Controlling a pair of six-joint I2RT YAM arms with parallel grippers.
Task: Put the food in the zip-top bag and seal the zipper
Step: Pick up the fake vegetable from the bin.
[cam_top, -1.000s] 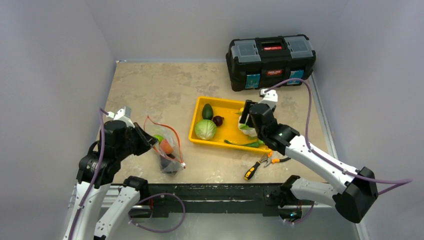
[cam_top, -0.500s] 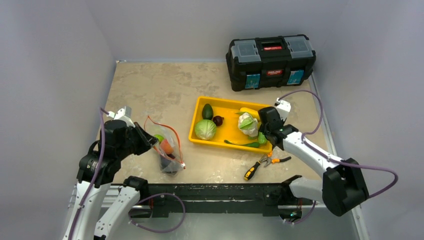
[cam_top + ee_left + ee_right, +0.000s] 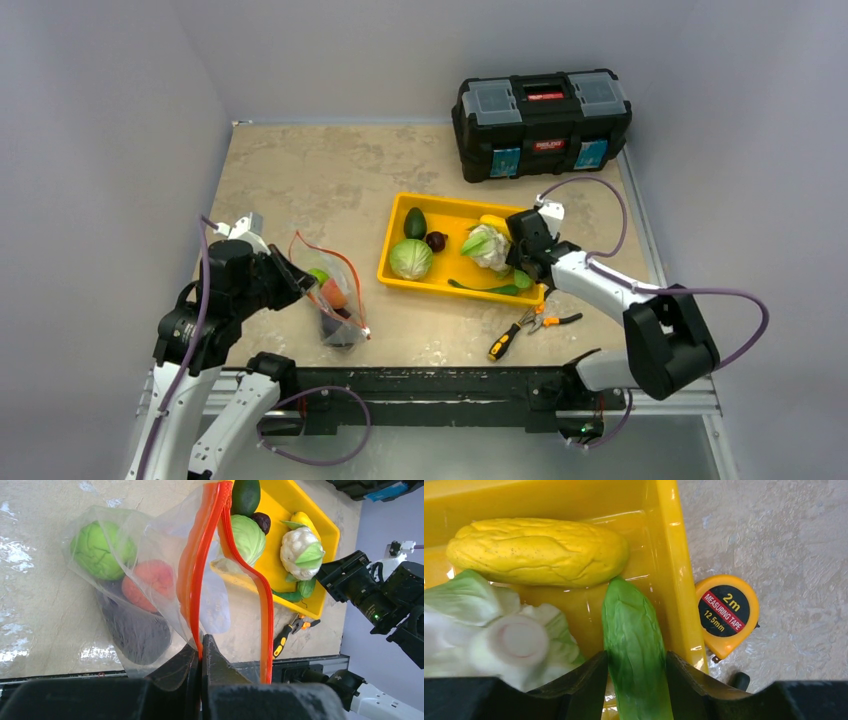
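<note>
Now the right tool has slid a little closer to the cauliflower, which has tipped a bit to the left. Its two fingers pinch the green cucumber. The cucumber lies at the right end of the yellow tray, just beside a yellow piece.

The left arm has not moved. The left tool is pressed together on the zipper of the zip-top bag, and the bag's mouth gapes open. A green, a red and a dark piece sit inside the bag.

The cabbage and avocado lie in the tray. A tape measure lies on the table just outside the tray wall. Pliers and a screwdriver lie near the tray's front edge. Bare table shows between bag and tray.
</note>
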